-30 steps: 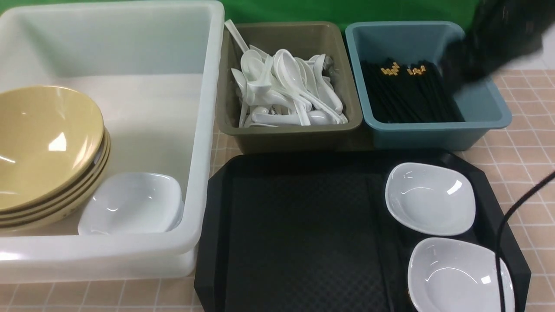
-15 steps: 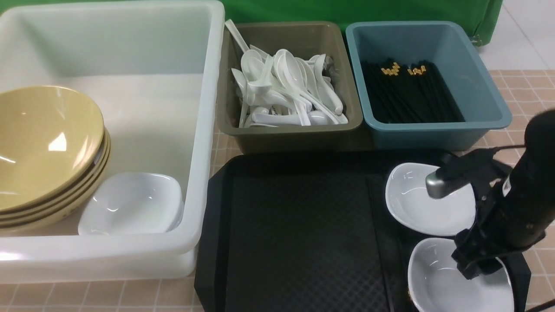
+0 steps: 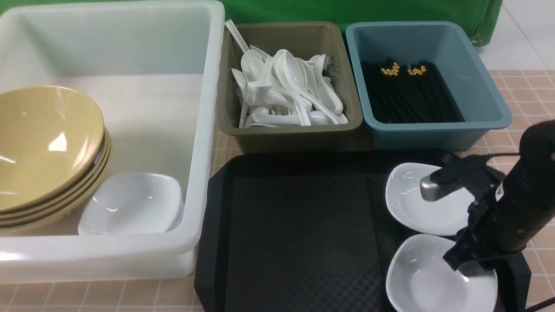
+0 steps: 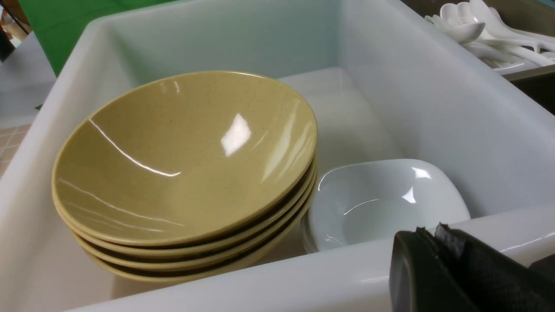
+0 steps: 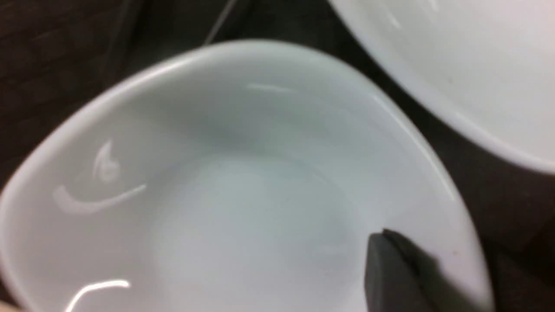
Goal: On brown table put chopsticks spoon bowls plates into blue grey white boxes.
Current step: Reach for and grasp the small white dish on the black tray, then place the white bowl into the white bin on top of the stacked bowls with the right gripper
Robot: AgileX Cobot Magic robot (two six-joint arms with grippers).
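Observation:
My right gripper (image 3: 466, 264) is closing on the right rim of the near white plate (image 3: 425, 277) on the black tray; one finger (image 5: 390, 268) lies inside that plate (image 5: 243, 195). A second plate (image 3: 412, 203) sits just behind it. My left gripper (image 4: 427, 232) is shut and empty at the white box's near rim (image 4: 260, 281). In that box are stacked yellow bowls (image 3: 43, 143) and another plate (image 3: 130, 203). Black chopsticks (image 3: 407, 93) lie in the blue box (image 3: 477, 82). The red-tipped spoon is out of view.
The olive-grey box (image 3: 295, 136) holds several plain white spoons (image 3: 286, 91). The black tray (image 3: 303, 234) lies on the tiled brown table (image 3: 529, 91) in front of both small boxes. A green backdrop stands behind them.
My right arm came down from above the blue box to the near plate. In the last half second that plate slid left with the gripper. The left side is unchanged.

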